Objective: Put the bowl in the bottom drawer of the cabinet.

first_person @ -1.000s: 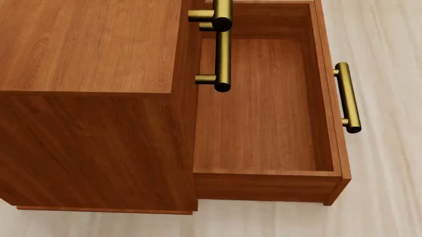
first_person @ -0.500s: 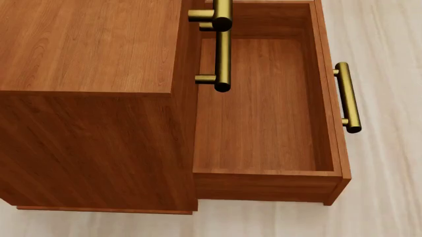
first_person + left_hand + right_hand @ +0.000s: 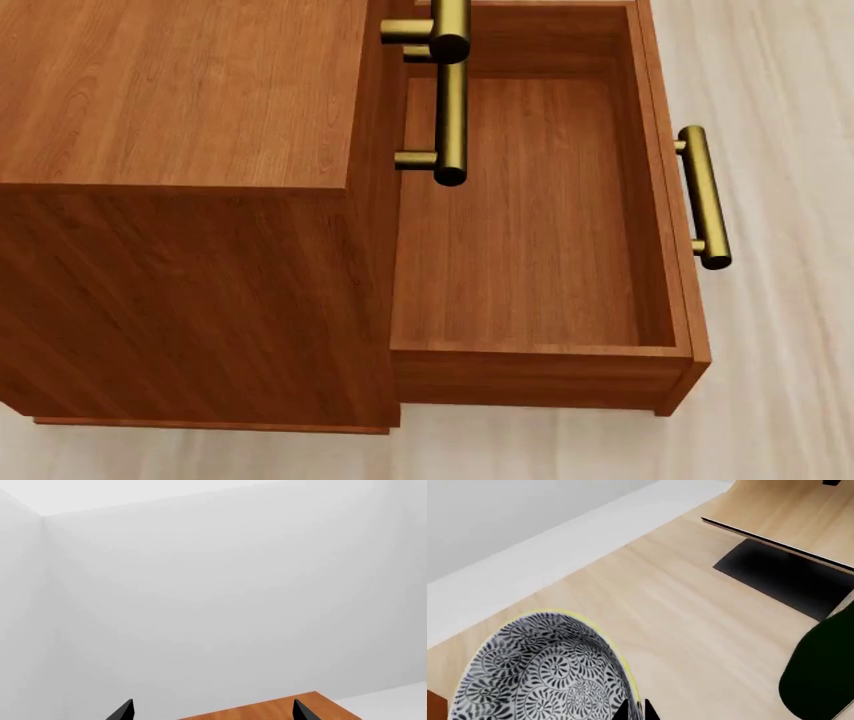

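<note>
The head view looks down on the reddish-brown cabinet (image 3: 174,100). Its bottom drawer (image 3: 534,220) is pulled out and has nothing in it; the brass bar handle (image 3: 703,195) is on its front. Neither gripper shows in that view. In the right wrist view the blue-grey patterned bowl (image 3: 540,680) is held by its rim, with my right gripper (image 3: 635,711) shut on it over a pale wooden surface. My left gripper (image 3: 213,711) is open, fingertips wide apart and nothing between them, facing a white wall above a reddish-brown wooden corner (image 3: 267,711).
Two brass handles of the upper drawers (image 3: 451,110) jut out over the open drawer's inner side. In the right wrist view a dark green bottle (image 3: 820,670) stands near the bowl, and beyond it a pale wooden rack on a black base (image 3: 780,575).
</note>
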